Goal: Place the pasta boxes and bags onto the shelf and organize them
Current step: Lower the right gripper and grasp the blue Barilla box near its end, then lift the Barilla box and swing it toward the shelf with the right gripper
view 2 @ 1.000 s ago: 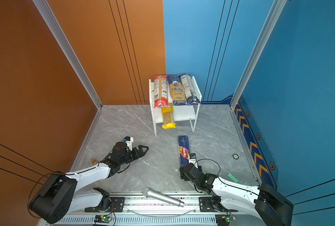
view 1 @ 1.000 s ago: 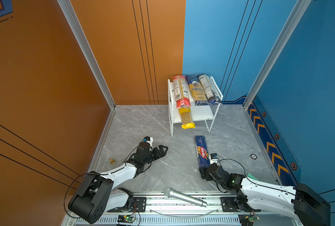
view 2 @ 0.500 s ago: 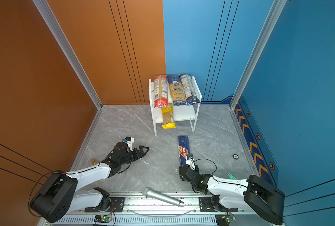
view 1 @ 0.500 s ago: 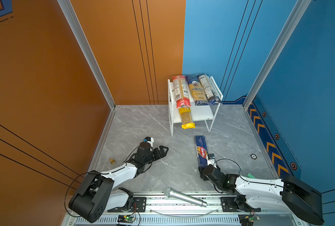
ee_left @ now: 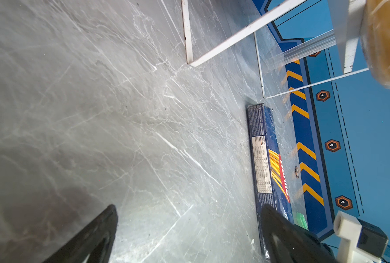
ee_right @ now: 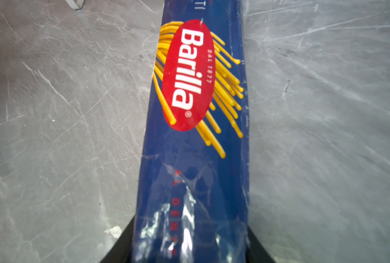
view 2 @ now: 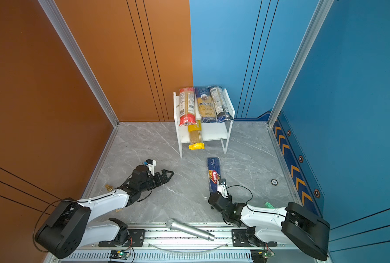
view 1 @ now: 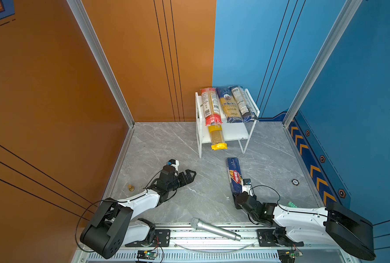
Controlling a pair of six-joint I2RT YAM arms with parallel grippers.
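Right gripper (ee_right: 190, 224) clamped across near end of Barilla box (view 1: 234, 175), near right; left gripper (view 1: 189, 177) wide open, empty, near left.

A grey marble-patterned floor (view 1: 166, 141) meets a tall orange panelled wall (view 1: 52, 91) on the left and a blue panelled wall (view 1: 246, 57) at the far right; silver aluminium posts (view 1: 104, 68) mark the corners.

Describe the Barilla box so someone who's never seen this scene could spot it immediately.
Find the white shelf at the back. On the table before it lies the Barilla box, near end between the fingers of the right gripper. It's the only pasta off the shelf: a dark blue carton with a red logo.
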